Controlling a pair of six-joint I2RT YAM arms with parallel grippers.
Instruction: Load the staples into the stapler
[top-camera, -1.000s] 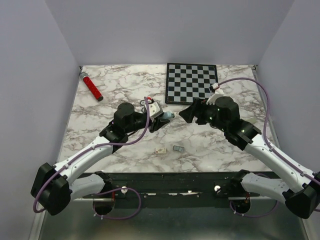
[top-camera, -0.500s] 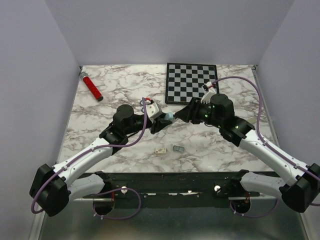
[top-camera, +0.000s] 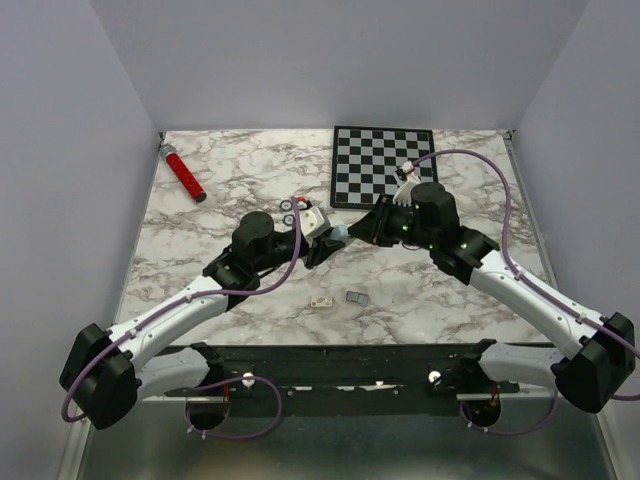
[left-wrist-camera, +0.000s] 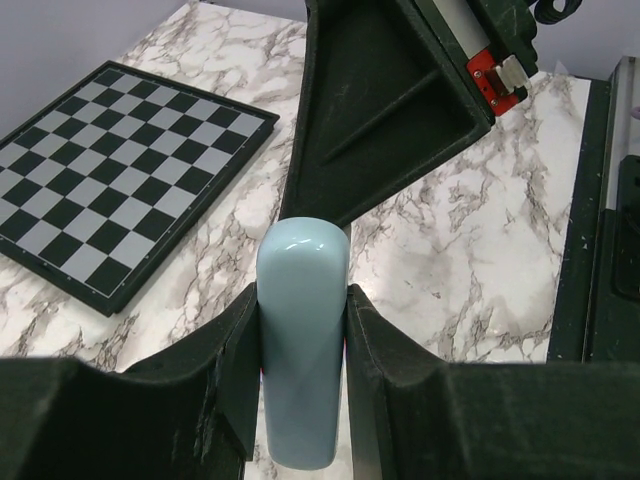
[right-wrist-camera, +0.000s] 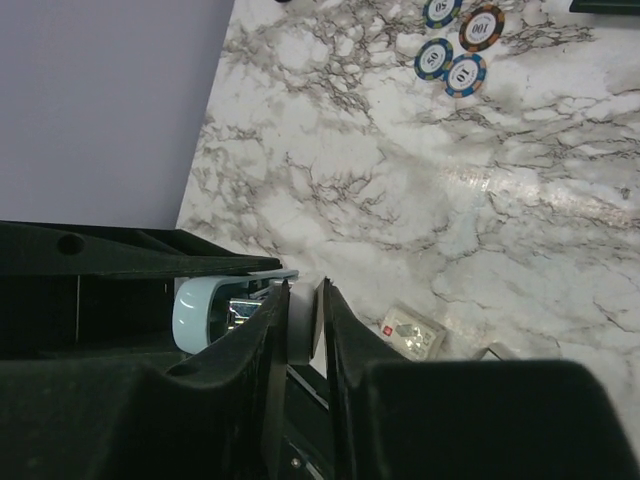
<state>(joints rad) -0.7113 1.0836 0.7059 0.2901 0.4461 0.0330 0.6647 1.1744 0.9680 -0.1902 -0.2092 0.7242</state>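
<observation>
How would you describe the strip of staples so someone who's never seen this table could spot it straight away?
On the marble table, look at the middle of its near edge. Two tiny items lie there side by side, not touching. The staples are the right-hand one, a flat grey-teal strip, while the small cream box beside them is pale.

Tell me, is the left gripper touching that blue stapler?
Touching. The left wrist view shows the stapler clamped in the left gripper, with both fingers pressed against its sides and no gap.
</observation>
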